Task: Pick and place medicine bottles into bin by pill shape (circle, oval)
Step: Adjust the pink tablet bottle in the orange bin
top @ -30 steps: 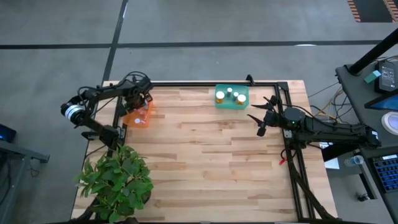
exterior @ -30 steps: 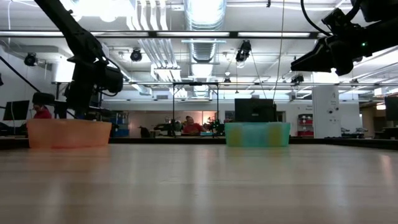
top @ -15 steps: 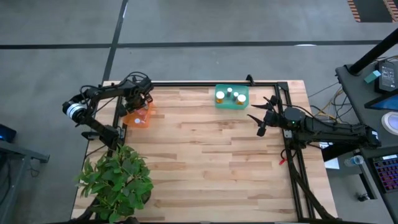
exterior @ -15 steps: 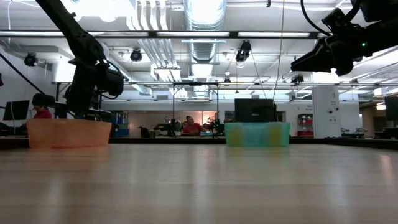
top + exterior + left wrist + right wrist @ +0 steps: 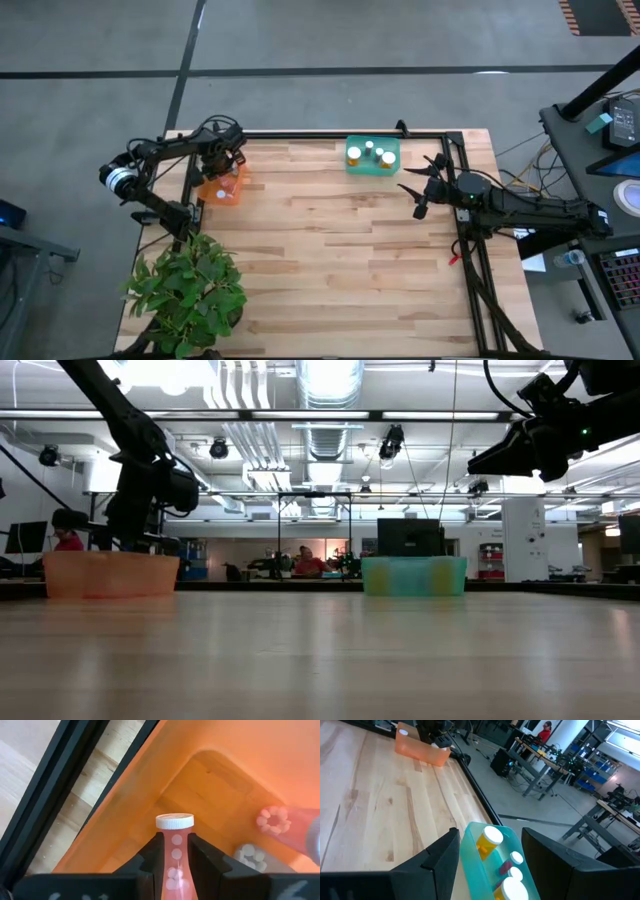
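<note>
Two fingers of the left gripper pinch a bottle with round pills inside. It is low inside the orange bin, white cap pointing sideways. Other bottles already lie in there. If the fingers let go from up high, I think the bottle could bounce or roll onto those others. If the arm drifts toward the wall, it could bump the rim. The left arm reaches over the far left corner of the table, bent down into the bin. The right gripper waits wide open near the green bin, which holds more bottles.
</note>
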### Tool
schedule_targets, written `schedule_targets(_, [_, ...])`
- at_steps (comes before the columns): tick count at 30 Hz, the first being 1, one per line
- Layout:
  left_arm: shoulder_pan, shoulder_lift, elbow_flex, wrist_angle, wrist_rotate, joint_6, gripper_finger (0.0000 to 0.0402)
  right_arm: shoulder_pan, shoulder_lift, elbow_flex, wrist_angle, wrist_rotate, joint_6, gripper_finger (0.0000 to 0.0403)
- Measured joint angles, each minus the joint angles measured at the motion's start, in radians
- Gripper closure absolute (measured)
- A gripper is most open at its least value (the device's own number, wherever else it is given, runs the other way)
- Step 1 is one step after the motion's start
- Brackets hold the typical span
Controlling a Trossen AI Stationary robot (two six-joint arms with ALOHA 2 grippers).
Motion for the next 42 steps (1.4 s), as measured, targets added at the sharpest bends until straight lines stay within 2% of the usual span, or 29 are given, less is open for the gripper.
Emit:
schedule_targets(11, [-0.016,-0.083,-0.001,-0.047,-0.039,0.027,0.0344,0.000,0.000,0.000,0.000,0.000,0.000,0.0200])
schedule_targets(18, [-0.018,-0.081,-0.001,-0.046,-0.029,0.020,0.0340,0.000,0.000,0.000,0.000,0.000,0.000,0.0200])
schedule_targets(22, [-0.018,-0.064,-0.001,-0.045,-0.023,0.028,0.0318,0.000,0.000,0.000,0.000,0.000,0.000,0.0200])
schedule_targets(32, [-0.018,-0.019,-0.001,-0.043,-0.022,0.028,0.0226,0.000,0.000,0.000,0.000,0.000,0.000,0.0200])
schedule_targets(42, [-0.017,0.037,0.000,-0.032,-0.019,0.029,0.0217,0.000,0.000,0.000,0.000,0.000,0.000,0.0200])
